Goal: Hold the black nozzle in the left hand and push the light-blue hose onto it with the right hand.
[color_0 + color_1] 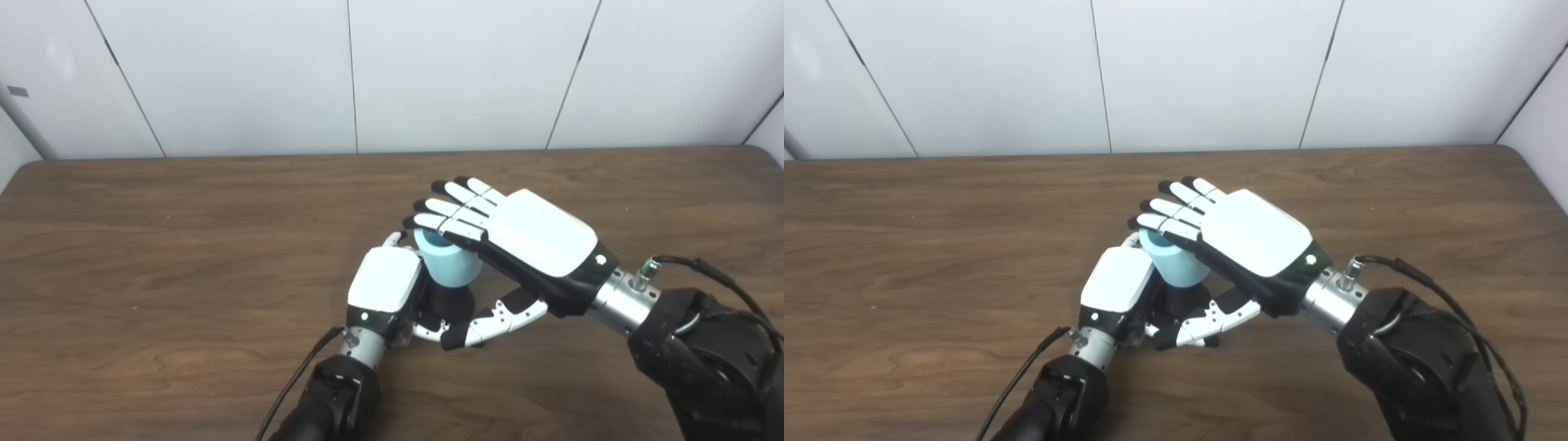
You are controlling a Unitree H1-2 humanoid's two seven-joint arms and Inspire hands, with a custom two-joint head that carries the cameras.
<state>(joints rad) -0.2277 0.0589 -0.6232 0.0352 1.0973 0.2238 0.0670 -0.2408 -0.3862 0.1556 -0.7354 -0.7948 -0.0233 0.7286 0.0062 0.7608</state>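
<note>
The hose (pixel 447 263) is a short light-blue tube sitting on top of the black nozzle (pixel 450 303), tilted a bit to the left, roughly mid-table. Only a dark chunk of the nozzle shows below the blue, so I can't tell how far on the hose actually is.

The left hand (pixel 386 288) is pressed right up against the left side of both, wrapped around the nozzle as far as I can see. Its fingers are mostly hidden behind the parts, with just a tip poking out near the hose's top rim.

The right hand (pixel 520 236) isn't gripping anything: fingers (pixel 453 211) stretched out flat and together, palm down, lying over the top of the hose, with the thumb (pixel 490 324) hanging open underneath near the nozzle's base.

Everything's over a brown wood table (pixel 153 245) with a white panel wall (pixel 245 73) behind.
</note>
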